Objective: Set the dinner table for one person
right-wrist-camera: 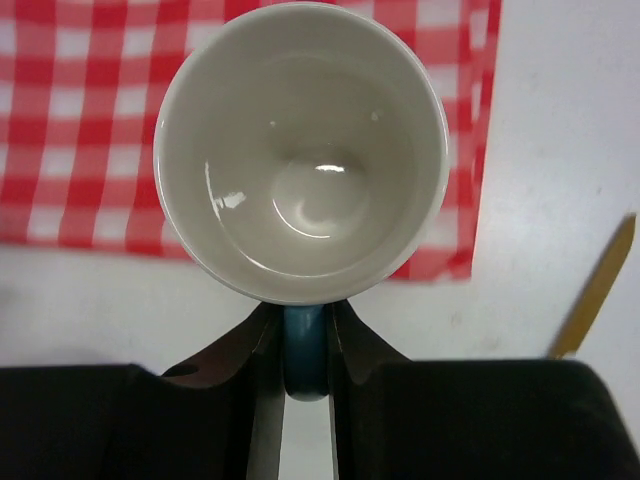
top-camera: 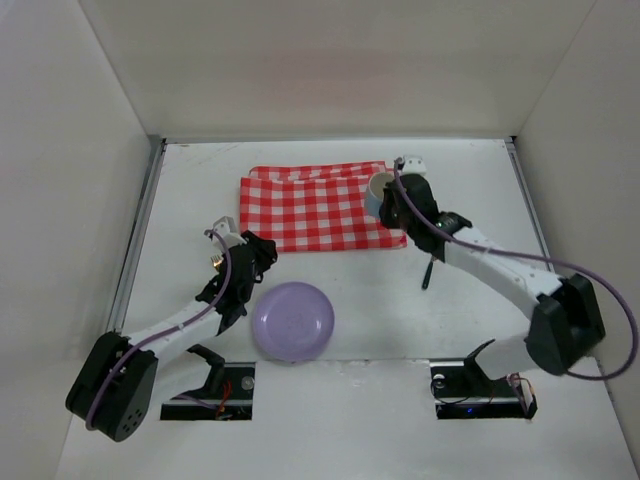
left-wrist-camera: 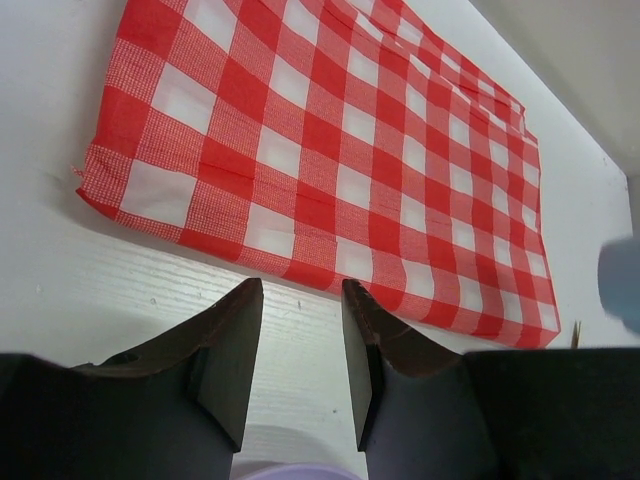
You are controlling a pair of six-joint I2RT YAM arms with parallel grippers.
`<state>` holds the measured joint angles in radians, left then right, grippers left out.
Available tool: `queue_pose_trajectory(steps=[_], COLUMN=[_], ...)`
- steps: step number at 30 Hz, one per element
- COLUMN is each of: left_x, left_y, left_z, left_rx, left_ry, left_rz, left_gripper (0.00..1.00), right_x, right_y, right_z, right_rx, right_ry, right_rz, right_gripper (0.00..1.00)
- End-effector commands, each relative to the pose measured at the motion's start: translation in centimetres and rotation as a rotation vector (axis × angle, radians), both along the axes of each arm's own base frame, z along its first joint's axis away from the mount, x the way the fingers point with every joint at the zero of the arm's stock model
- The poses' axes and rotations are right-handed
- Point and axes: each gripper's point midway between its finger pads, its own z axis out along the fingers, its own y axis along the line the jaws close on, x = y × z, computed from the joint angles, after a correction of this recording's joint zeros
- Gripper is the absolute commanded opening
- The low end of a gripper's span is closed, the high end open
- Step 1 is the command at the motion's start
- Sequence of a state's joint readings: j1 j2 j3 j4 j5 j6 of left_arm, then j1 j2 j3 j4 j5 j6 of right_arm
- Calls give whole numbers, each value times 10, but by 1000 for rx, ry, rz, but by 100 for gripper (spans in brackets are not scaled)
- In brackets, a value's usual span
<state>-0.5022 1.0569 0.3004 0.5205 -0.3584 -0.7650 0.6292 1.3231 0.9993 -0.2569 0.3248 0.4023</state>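
Observation:
The dinner table (top-camera: 480,190) is a white tabletop with grey side rails. My right gripper (top-camera: 392,207) is shut on the blue handle (right-wrist-camera: 303,350) of a mug (top-camera: 381,193), blue outside and white inside (right-wrist-camera: 300,150). The empty mug is upright over the right end of a red-and-white checked cloth (top-camera: 315,208); I cannot tell whether it rests on it. A purple plate (top-camera: 292,321) lies on the table near the front. My left gripper (top-camera: 258,250) is open and empty (left-wrist-camera: 300,292), above the plate's far left rim, pointing at the cloth (left-wrist-camera: 340,150).
A thin dark utensil (top-camera: 427,272) lies on the table right of the plate; in the right wrist view it shows as a yellowish strip (right-wrist-camera: 598,290). White walls enclose the table at the back and both sides. Both arm bases stand at the near edge.

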Motion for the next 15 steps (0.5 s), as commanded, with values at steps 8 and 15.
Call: queue_pose_trajectory(steps=[8,15], left_x=[2,3], left_y=[11,10], left_z=[3,-5], left_rx=[-26,-22], left_ry=[-44,-21], left_rz=[44,40], left_gripper=[35,35], right_x=[180,223], right_y=[11,1], right_z=[39,21], right_rx=[-14,-41], right_ry=[-187,-147], right_rz=[-100,-136], right_gripper=[5,5])
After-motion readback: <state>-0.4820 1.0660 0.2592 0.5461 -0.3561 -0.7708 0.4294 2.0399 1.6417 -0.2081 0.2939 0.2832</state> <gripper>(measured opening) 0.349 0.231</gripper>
